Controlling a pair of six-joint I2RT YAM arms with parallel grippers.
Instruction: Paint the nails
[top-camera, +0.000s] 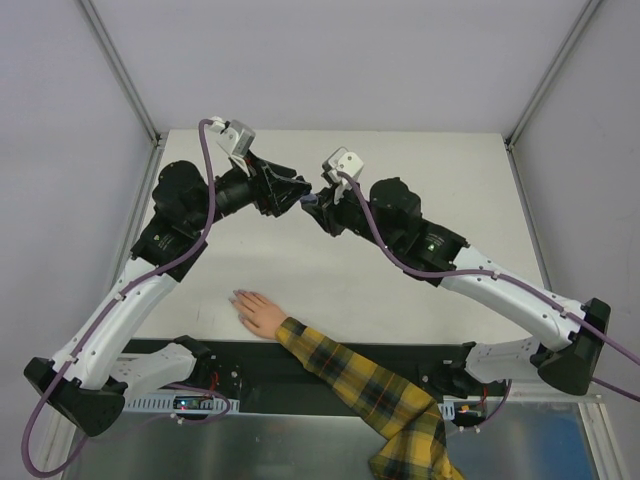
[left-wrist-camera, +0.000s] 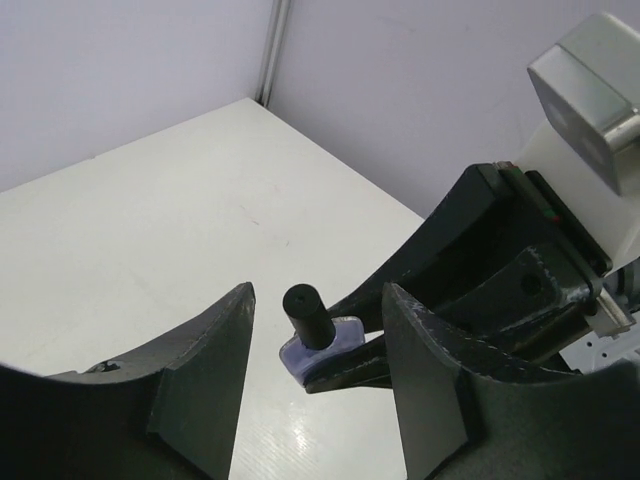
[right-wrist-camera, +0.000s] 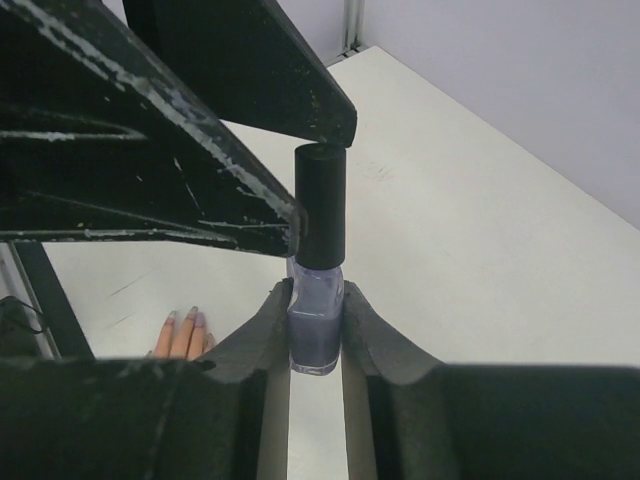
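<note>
My right gripper (right-wrist-camera: 315, 295) is shut on the small purple polish bottle (right-wrist-camera: 315, 330) and holds it above the table, its black cap (right-wrist-camera: 320, 205) pointing at the left gripper. My left gripper (left-wrist-camera: 318, 300) is open, its two fingers standing on either side of the cap (left-wrist-camera: 308, 316) with gaps showing. In the top view both grippers meet at the table's middle back, left (top-camera: 298, 192) and right (top-camera: 320, 207). The peach mannequin hand (top-camera: 260, 313) lies flat near the front edge, its pale lilac nails (top-camera: 240, 296) pointing left. The nails also show in the right wrist view (right-wrist-camera: 192, 316).
The yellow-and-black plaid sleeve (top-camera: 370, 390) runs from the hand down to the lower right across the black base rail (top-camera: 300, 365). Grey walls with metal posts (top-camera: 125, 75) close in the white table (top-camera: 450, 160) on three sides.
</note>
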